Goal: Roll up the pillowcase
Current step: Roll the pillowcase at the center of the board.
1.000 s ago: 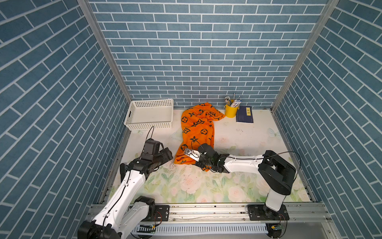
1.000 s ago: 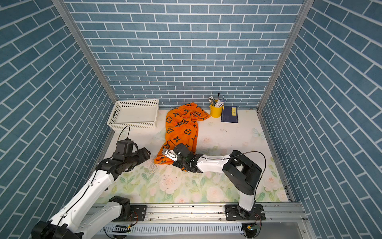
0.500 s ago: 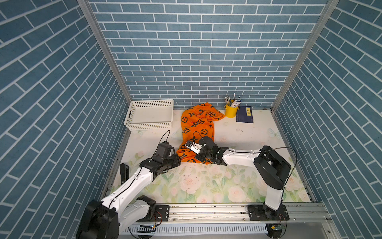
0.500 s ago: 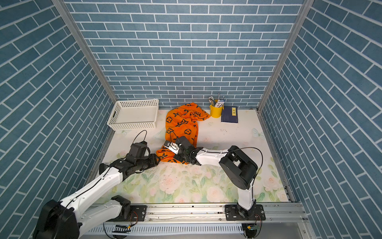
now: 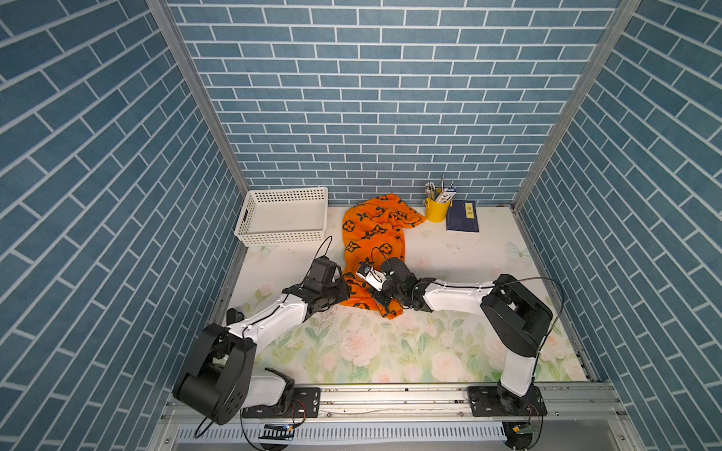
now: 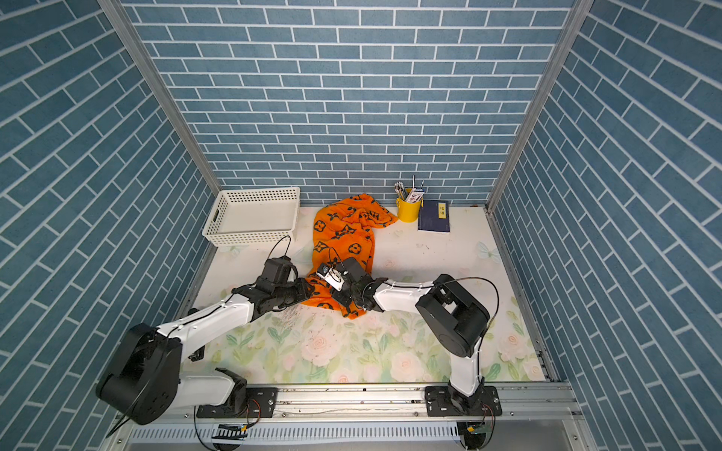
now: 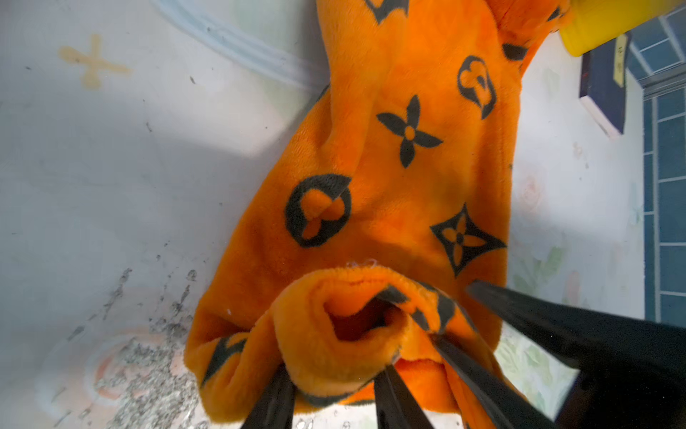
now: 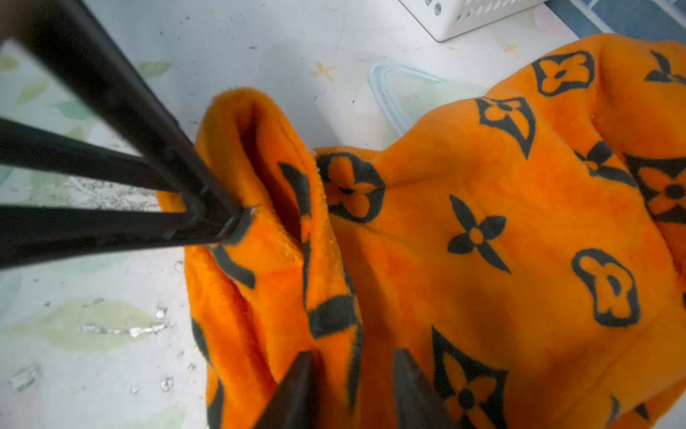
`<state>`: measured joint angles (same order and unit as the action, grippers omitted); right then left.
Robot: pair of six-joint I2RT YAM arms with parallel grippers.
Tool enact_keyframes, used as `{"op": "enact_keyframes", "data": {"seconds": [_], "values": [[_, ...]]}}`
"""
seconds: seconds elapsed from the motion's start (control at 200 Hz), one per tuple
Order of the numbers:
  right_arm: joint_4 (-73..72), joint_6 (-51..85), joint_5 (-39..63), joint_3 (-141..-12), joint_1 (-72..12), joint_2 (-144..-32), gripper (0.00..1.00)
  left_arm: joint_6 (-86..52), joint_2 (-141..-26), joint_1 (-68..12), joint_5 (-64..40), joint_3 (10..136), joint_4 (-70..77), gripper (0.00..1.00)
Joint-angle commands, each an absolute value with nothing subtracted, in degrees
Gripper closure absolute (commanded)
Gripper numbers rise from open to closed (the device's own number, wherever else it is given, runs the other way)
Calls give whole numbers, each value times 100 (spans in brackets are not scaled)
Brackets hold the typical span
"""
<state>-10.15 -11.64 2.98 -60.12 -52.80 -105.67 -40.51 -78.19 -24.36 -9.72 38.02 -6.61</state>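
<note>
Pillowcase stretches from 12 o'clock to table centre, near end rolled. Your left fingers are closing on the roll's 9 o'clock end; your right fingers stand parted astride it.

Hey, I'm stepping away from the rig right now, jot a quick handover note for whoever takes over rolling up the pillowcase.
Left gripper: closing on the pillowcase, at its curled near end.
Right gripper: fingers apart astride a fold beside it; hold unclear.
Pillowcase: crumpled lengthwise on the table, far end bunched by the back wall.
Done: one loose turn at the near end.
To do: roll the rest toward the back wall.
</note>
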Motion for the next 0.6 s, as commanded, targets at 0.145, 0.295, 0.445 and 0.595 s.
{"op": "enact_keyframes", "data": {"seconds": [0.145, 0.295, 0.445, 0.595], "values": [[-695, -517, 292, -5075, -5322, -9156, 34, -4129, -7996, -2480, -750, 3850, -495, 62], [-473, -615, -373, -4504, -5855, -8754, 32, -4141, -8107, -2485, -667, 3894, -584, 62], [-487, -753, -1185, -4298, -6286, -8825, 30, -4191, -8181, -2480, -631, 3902, -598, 62], [-536, -922, -1859, -4475, -6431, -9165, 29, -4176, -8211, -2485, -632, 3929, -611, 63]]}}
